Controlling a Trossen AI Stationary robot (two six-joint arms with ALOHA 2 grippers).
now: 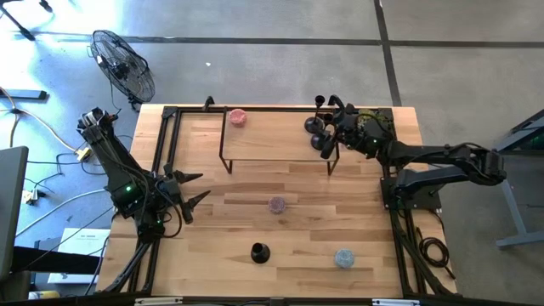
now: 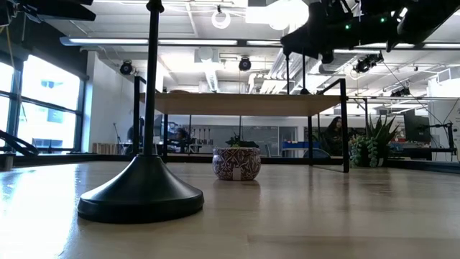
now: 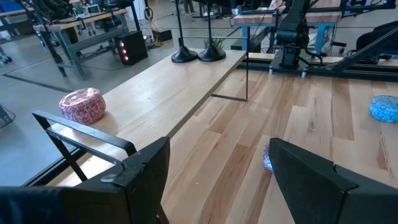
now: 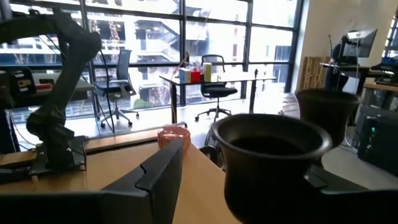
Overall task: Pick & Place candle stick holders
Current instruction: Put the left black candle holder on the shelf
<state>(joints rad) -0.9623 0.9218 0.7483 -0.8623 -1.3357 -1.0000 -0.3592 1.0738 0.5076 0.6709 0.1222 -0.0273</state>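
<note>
High view: wooden table (image 1: pixel 280 229) with a raised shelf (image 1: pixel 276 136) on a black frame along its far side. Right gripper (image 1: pixel 327 140) is over the shelf's right end, beside two candle stick holders (image 1: pixel 316 126) standing there close together. A third candle stick holder (image 1: pixel 259 252) stands alone on the table near the front edge. Left gripper (image 1: pixel 197 189) hangs at the table's left edge, fingers apart, holding nothing. A pink candle (image 1: pixel 237 117) sits on the shelf's left part, a purple candle (image 1: pixel 277 204) mid-table, a blue candle (image 1: pixel 343 257) front right.

Low view: domed base of the lone holder (image 2: pixel 141 193) fills the near left; stem runs out of the top of the picture. Patterned candle (image 2: pixel 236 163) behind it, shelf (image 2: pixel 244 103) above.

Left wrist view: fingers (image 3: pixel 146 171) well apart, nothing between. Two holder bases (image 3: pixel 198 55) at the shelf's far end; pink candle (image 3: pixel 82 104) near.

Right wrist view: a holder's cup (image 4: pixel 271 155) sits between the fingers (image 4: pixel 158 171); whether they clamp it, cannot tell.
</note>
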